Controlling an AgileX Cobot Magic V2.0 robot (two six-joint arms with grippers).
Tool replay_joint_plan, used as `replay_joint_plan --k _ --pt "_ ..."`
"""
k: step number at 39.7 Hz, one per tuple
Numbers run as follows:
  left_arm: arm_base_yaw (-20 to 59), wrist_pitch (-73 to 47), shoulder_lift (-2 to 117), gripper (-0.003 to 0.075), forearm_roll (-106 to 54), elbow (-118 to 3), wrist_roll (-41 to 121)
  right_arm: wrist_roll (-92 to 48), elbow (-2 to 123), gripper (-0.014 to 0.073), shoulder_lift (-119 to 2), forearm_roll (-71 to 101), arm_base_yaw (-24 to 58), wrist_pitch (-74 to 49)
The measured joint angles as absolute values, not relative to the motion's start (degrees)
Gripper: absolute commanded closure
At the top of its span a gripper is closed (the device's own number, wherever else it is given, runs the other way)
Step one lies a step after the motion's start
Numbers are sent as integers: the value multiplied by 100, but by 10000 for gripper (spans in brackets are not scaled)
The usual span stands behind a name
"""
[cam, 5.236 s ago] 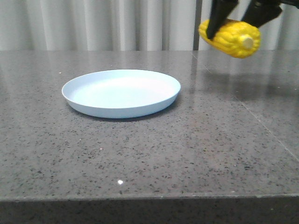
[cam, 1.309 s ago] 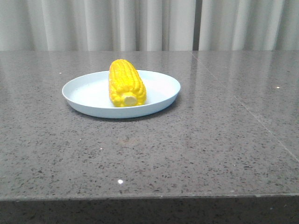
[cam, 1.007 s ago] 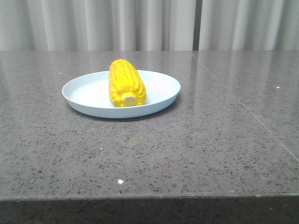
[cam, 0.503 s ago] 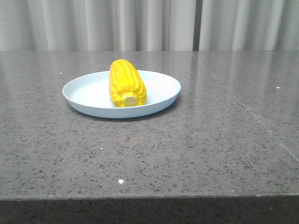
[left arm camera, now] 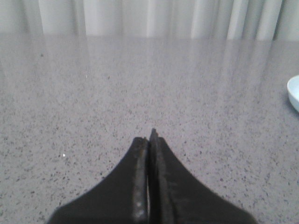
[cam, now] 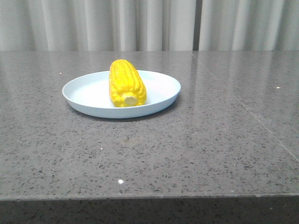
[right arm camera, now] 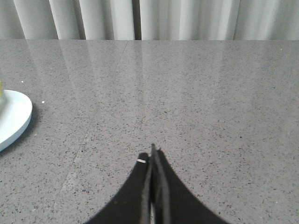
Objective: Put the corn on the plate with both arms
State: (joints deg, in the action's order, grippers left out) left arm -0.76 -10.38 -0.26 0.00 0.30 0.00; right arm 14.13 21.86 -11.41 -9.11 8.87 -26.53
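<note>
The yellow corn (cam: 126, 82) lies on the pale blue plate (cam: 161, 93), its pale stub end toward the table's front edge. Neither arm shows in the front view. In the left wrist view my left gripper (left arm camera: 149, 138) is shut and empty over bare table, with the plate's rim (left arm camera: 294, 92) just in sight at the picture's edge. In the right wrist view my right gripper (right arm camera: 153, 152) is shut and empty over bare table, well away from the plate (right arm camera: 13, 119), where a sliver of the corn (right arm camera: 2, 92) shows.
The grey speckled stone table (cam: 210, 140) has a seam (cam: 243, 105) running across its right part. White curtains (cam: 140, 23) hang behind the table's far edge.
Over five seconds ago a black gripper held the corn in the air at the upper right. Now the corn lies on the plate and no gripper shows in the front view. Nothing has moved in the last second.
</note>
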Motion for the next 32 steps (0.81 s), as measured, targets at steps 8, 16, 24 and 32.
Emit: replay_joint_plan --k 8,16,24,32 --pt "-76 -954 -26 741 0 30 0 1413 2186 663 -1141 -911 887 -2653" --pt "-76 -902 -26 741 0 30 0 1413 2186 663 -1141 -911 887 -2653" --pt "-76 -892 -26 741 0 30 0 1413 2186 663 -1141 -913 887 -2653" --pt "-76 -892 -26 741 0 30 0 1413 2186 663 -1141 -913 887 -2653"
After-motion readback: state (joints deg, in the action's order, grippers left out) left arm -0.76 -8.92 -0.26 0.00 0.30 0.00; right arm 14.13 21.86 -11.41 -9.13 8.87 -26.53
